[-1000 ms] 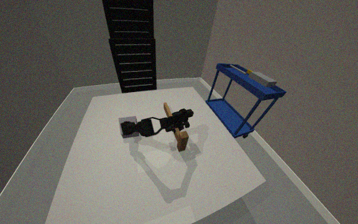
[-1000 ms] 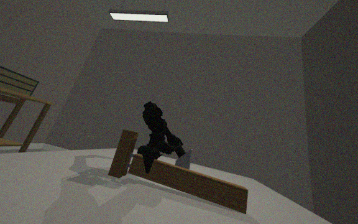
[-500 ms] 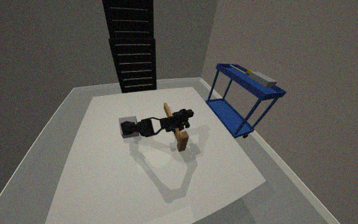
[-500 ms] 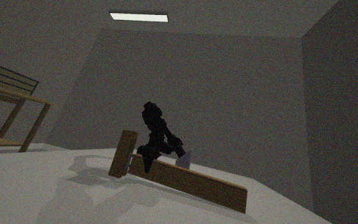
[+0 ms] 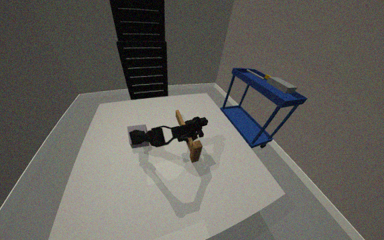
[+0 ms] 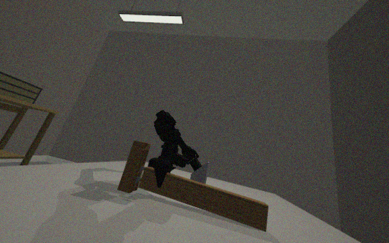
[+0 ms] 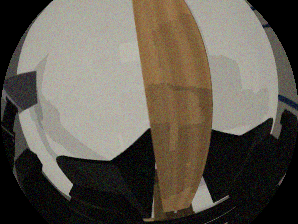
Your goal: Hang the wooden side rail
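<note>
The wooden side rail (image 5: 179, 117) (image 6: 215, 200) (image 7: 175, 65) lies in line with the headboard post (image 5: 196, 151) (image 6: 134, 167), which stands upright. The rail's near end is right up against the post's face or very close to it. Its far end is low, at the table. The near end looks slightly raised. The gripper (image 6: 160, 180) (image 7: 181, 150) is shut on the rail a short way from the post, with one black finger on each side. The steel hooks, the slot and the pins are hidden, so I cannot tell whether the hooks sit on the pins.
The arm's base block (image 5: 139, 128) stands on the white table (image 5: 119, 200), left of the rail in the top view. A blue cart (image 5: 245, 123) stands beyond the table's right edge. A black shelf unit (image 5: 142, 50) is behind. A wooden bench (image 6: 39, 138) stands left in the exterior view.
</note>
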Controlling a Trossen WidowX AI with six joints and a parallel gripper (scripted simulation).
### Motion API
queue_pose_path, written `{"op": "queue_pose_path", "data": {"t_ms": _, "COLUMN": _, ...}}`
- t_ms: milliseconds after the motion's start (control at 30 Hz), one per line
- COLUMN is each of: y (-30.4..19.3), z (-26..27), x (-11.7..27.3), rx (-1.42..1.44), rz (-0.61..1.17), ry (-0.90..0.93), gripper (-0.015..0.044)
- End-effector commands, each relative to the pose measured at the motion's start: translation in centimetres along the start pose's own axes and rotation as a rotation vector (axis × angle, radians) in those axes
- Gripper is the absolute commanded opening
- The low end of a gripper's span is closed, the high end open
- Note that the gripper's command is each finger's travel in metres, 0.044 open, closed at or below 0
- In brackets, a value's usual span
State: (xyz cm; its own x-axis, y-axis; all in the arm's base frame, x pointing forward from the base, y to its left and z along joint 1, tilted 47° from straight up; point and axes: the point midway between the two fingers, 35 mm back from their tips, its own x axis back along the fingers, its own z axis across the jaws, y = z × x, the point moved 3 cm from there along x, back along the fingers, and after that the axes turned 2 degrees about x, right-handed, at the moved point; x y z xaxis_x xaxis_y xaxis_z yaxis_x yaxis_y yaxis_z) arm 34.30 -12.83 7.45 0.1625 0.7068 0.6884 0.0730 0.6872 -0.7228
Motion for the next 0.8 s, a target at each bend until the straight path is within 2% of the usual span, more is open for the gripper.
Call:
{"op": "queue_pose_path", "data": {"t_ms": 0, "y": -0.38, "z": -0.11, "x": 0.56, "rx": -0.005, "rz": 0.002, "ry": -0.018, "gripper": 0.0000}}
{"op": "queue_pose_path", "data": {"t_ms": 767, "y": -0.63, "z": 0.01, "x": 0.43, "rx": -0.005, "rz": 0.002, "ry": -0.018, "gripper": 0.0000}}
